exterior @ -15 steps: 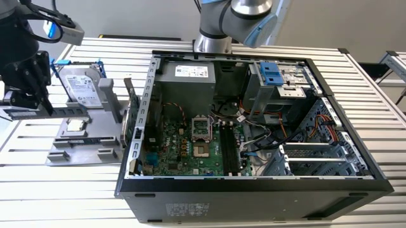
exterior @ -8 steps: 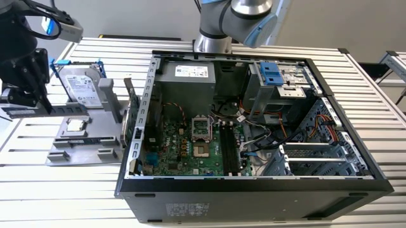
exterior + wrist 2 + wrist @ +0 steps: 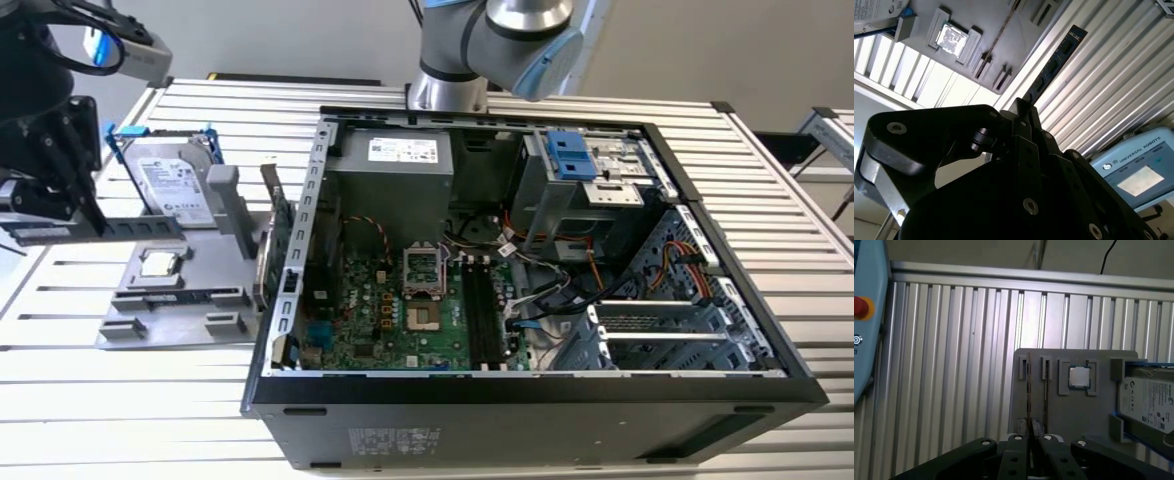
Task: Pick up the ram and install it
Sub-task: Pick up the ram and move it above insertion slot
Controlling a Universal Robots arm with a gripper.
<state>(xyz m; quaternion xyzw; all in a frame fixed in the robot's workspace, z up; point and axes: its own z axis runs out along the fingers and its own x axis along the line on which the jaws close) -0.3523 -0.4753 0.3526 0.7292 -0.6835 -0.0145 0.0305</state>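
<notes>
The ram (image 3: 140, 227) is a long, thin green-blue stick lying level at the exterior view's left, above the grey holder plate (image 3: 174, 300). My black gripper (image 3: 88, 220) is shut on it near its middle. In the second wrist view the ram (image 3: 1054, 67) reaches out past the gripper (image 3: 1023, 117), showing a row of dark chips. The first wrist view has the ram (image 3: 1028, 390) edge-on as a thin line rising from the gripper (image 3: 1031, 432) over the holder plate (image 3: 1074, 405). The open computer case (image 3: 761, 385) lies at the exterior view's right, with dark memory slots (image 3: 483, 310) on its motherboard (image 3: 387, 310).
On the holder plate sit a processor chip (image 3: 160, 265) and a silver hard drive in a blue frame (image 3: 180, 185). A green expansion card (image 3: 278, 250) stands on edge by the case wall. A teach pendant (image 3: 1134, 170) lies on the slatted table (image 3: 134, 400).
</notes>
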